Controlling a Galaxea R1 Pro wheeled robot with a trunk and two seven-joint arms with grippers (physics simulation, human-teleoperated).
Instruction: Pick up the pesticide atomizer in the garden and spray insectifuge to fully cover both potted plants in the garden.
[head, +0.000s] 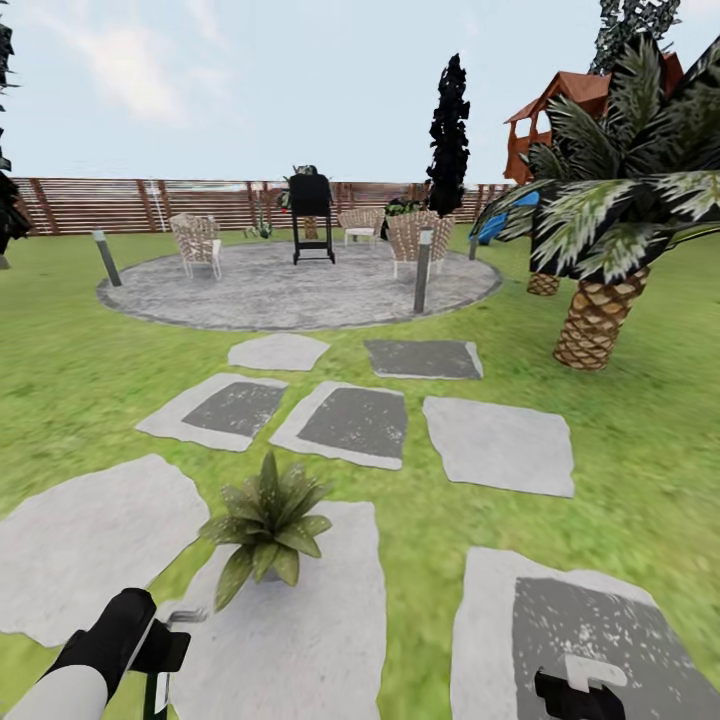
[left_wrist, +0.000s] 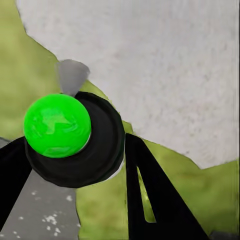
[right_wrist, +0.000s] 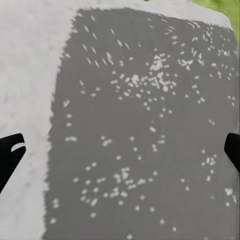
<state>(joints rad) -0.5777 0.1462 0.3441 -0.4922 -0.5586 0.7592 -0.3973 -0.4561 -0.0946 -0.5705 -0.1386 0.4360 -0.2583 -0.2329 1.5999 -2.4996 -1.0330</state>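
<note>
Fingers (left_wrist: 155, 200) of the left gripper (left_wrist: 75, 175) clamp a dark round bottle with a bright green top, the pesticide atomizer (left_wrist: 75, 137); its label is hidden. Right gripper (right_wrist: 120, 150) fingertips sit spread at the frame edges over a speckled stepping stone (right_wrist: 140, 125). One potted plant (head: 265, 525) stands lower center, pot mostly concealed.

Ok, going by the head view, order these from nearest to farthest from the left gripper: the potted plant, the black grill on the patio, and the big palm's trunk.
Measured from the left gripper, at the lower left:
1. The potted plant, just ahead and slightly right, on a pale stepping stone.
2. The palm trunk, well off to the right on the lawn.
3. The black grill, farthest, at the back of the round patio near the fence.
</note>
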